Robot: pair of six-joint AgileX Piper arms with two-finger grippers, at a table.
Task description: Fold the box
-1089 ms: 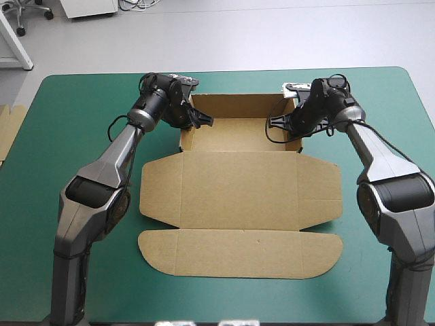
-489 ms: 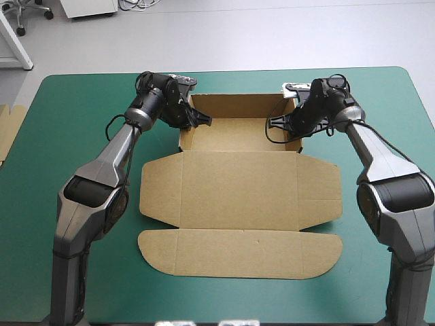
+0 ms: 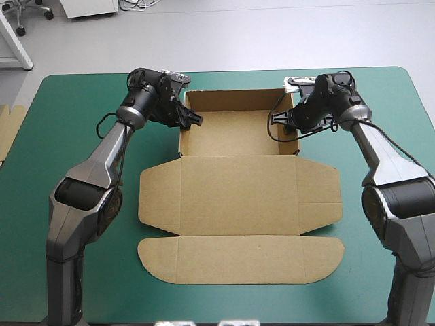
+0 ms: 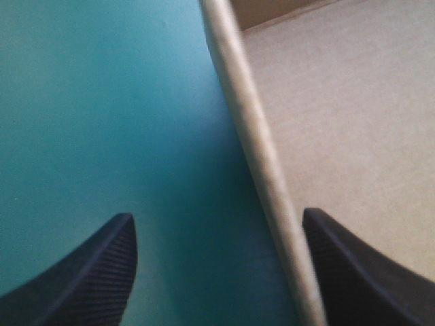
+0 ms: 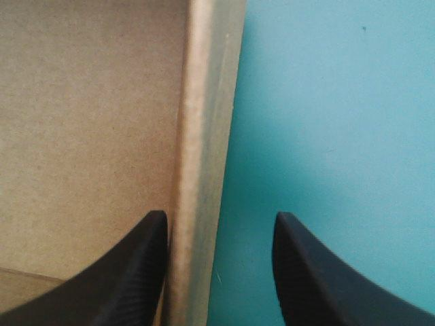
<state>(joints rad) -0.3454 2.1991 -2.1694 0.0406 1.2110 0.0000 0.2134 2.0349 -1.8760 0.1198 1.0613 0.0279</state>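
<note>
Box [image 3: 238, 190] sits mid-table [image 3: 81, 136]. The tray end is toward the far edge and the lid [image 3: 238, 248] lies flat toward the near edge.

Left gripper [image 3: 189, 121] is spread wide astride the tray's left wall [image 4: 251, 149], one finger over the teal-green cover [image 4: 102, 102], the other over the tray floor. Not gripping anything. In the wrist view the left gripper [image 4: 217, 214] isn't centred: the wall runs just beside the inner finger.

Right gripper [image 3: 277, 119] is also apart, at a narrower gap, astride the right wall [image 5: 204, 136]. Same offset in its wrist view [image 5: 219, 214]: wall hard by the inner finger, outer finger well clear.

Risks I see:
- If I close off-centre, the inner finger sweeps the wall sideways before the pinch lands. That could bow the wall or pop a tuck. I can't tell from here whether the walls are locked in.
- If one side bites first, the tray yaws. Nothing pins it, so the whole sheet slides on the cover.
- If I go down further, the fingertips may jam into the tray floor or the cover.
- If I lift on the walls alone, the flat lid drags and levers at the hinge crease.

Spare board [image 3: 8, 132] off the table's left edge isn't in play.
</note>
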